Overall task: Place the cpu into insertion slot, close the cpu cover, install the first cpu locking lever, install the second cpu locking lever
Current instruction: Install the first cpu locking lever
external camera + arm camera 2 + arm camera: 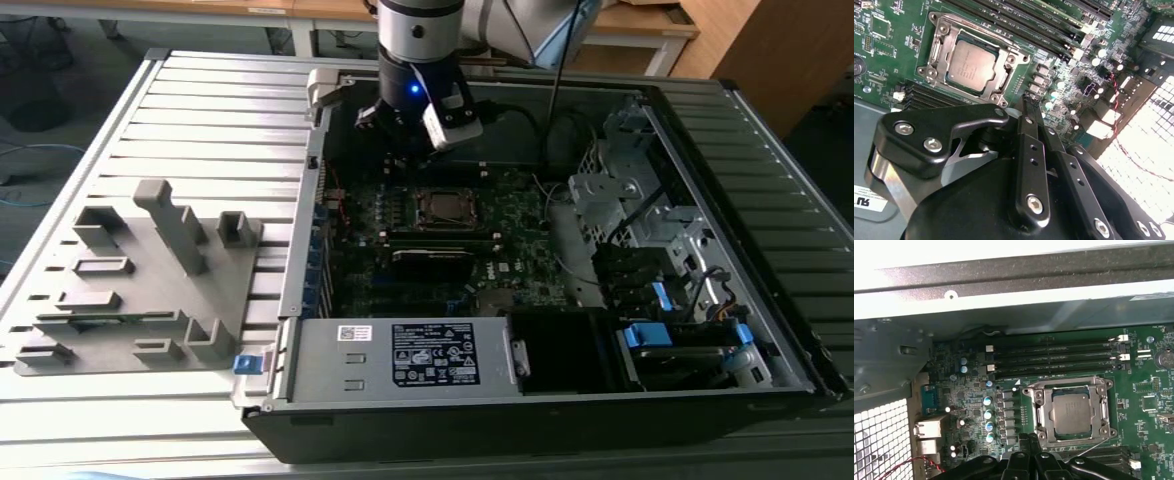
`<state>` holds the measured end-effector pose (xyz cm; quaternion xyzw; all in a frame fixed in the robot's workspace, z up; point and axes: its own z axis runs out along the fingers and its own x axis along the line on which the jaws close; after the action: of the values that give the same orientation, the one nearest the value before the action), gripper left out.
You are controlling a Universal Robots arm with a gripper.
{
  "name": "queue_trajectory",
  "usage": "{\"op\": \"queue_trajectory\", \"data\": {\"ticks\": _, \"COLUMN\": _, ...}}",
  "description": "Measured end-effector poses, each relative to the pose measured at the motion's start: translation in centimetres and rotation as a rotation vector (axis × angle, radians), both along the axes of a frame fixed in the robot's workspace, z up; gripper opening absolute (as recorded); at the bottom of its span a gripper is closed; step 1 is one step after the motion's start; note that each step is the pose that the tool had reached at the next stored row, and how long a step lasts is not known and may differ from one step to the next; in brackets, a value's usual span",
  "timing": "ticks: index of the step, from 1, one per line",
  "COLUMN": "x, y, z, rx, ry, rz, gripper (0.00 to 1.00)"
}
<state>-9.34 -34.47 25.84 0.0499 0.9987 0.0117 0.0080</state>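
Note:
The cpu (971,65) lies flat in the socket on the green motherboard, its dull silver top also visible in the first wrist view (1071,412). The cpu cover (1004,62), a silvery frame, is down around it, with the chip showing through the cut-out. A thin metal lever rod (1095,444) runs along one socket edge; I cannot tell whether it is latched. My gripper (1026,100) hangs above the board just beside the socket, its black fingers (1021,440) shut together on nothing. In the exterior view the gripper (400,145) is just beyond the socket (441,207).
The open computer case (747,200) lies on a slatted metal table. Memory slots (1054,357) run beside the socket, and capacitors (988,412) stand close by. A power supply (400,350) and drive bays (667,330) fill the near end. A grey fixture block (147,270) sits at the exterior view's left.

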Motion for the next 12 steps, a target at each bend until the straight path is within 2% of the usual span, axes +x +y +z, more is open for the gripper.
{"op": "queue_trajectory", "data": {"ticks": 3, "x": -0.04, "y": -0.01, "z": -0.01, "rx": -0.0002, "ry": 0.0001, "rz": 0.0, "gripper": 0.11}}
{"op": "queue_trajectory", "data": {"ticks": 4, "x": -0.07, "y": -0.02, "z": 0.0, "rx": 0.0027, "ry": 0.0002, "rz": 0.0, "gripper": 0.11}}
{"op": "queue_trajectory", "data": {"ticks": 5, "x": -0.09, "y": -0.01, "z": -0.01, "rx": 0.0108, "ry": 0.0001, "rz": 0.0, "gripper": 0.11}}
{"op": "queue_trajectory", "data": {"ticks": 7, "x": -0.11, "y": -0.01, "z": -0.01, "rx": 0.0362, "ry": 0.0, "rz": 0.0, "gripper": 0.11}}
{"op": "queue_trajectory", "data": {"ticks": 12, "x": -0.24, "y": -0.01, "z": -0.01, "rx": 0.0734, "ry": 0.0, "rz": 0.0, "gripper": 0.11}}
